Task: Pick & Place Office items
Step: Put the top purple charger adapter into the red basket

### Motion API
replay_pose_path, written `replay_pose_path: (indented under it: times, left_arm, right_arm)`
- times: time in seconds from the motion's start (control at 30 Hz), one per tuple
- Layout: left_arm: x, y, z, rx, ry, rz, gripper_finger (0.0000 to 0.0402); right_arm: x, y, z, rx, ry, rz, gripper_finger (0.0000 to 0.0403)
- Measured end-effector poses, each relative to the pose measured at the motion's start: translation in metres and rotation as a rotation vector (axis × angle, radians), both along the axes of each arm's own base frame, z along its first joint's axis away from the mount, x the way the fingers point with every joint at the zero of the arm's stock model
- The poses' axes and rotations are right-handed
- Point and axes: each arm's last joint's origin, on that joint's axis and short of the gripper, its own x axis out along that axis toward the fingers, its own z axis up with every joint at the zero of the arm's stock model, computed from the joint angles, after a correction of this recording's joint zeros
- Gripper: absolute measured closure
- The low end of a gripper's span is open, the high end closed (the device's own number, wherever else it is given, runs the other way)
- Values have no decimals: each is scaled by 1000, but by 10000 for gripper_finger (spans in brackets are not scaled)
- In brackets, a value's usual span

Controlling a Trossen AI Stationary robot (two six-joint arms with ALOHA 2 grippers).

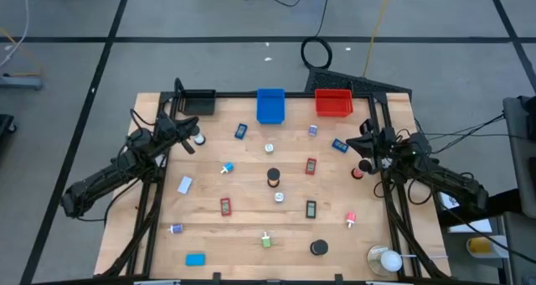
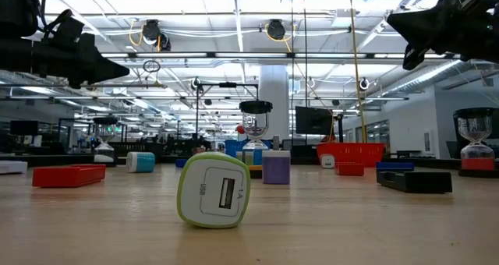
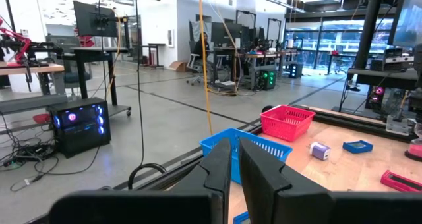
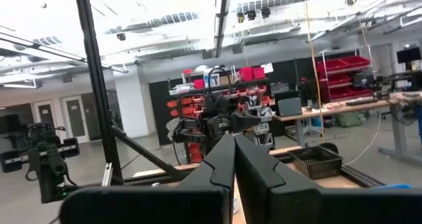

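Several tiny office items lie scattered on the wooden table (image 1: 251,222): a blue block (image 1: 241,132), a red block (image 1: 311,166), a black-capped hourglass (image 1: 273,178), a black disc (image 1: 319,248) and a green-white piece (image 1: 266,240), which fills the foreground of the low view (image 2: 214,191). My left gripper (image 1: 193,142) hovers over the table's far left part, shut (image 3: 235,165) and empty. My right gripper (image 1: 363,144) hovers over the far right part, shut (image 4: 234,159) and empty. Both show high above the tabletop in the low view.
A black bin (image 1: 198,101), a blue bin (image 1: 270,106) and a red bin (image 1: 333,103) stand along the far edge. A roundish white object in a clear holder (image 1: 385,259) sits at the near right corner. Dark frame rails run down both table sides.
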Motion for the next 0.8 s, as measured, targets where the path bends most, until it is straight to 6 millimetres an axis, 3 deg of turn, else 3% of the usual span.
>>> replay_pose_path:
  times: [0.8]
  left_arm:
    - [0, 0, 0, -1, 0, 0, 364]
  right_arm:
    - [-1, 0, 2, 1, -20, 1, 399]
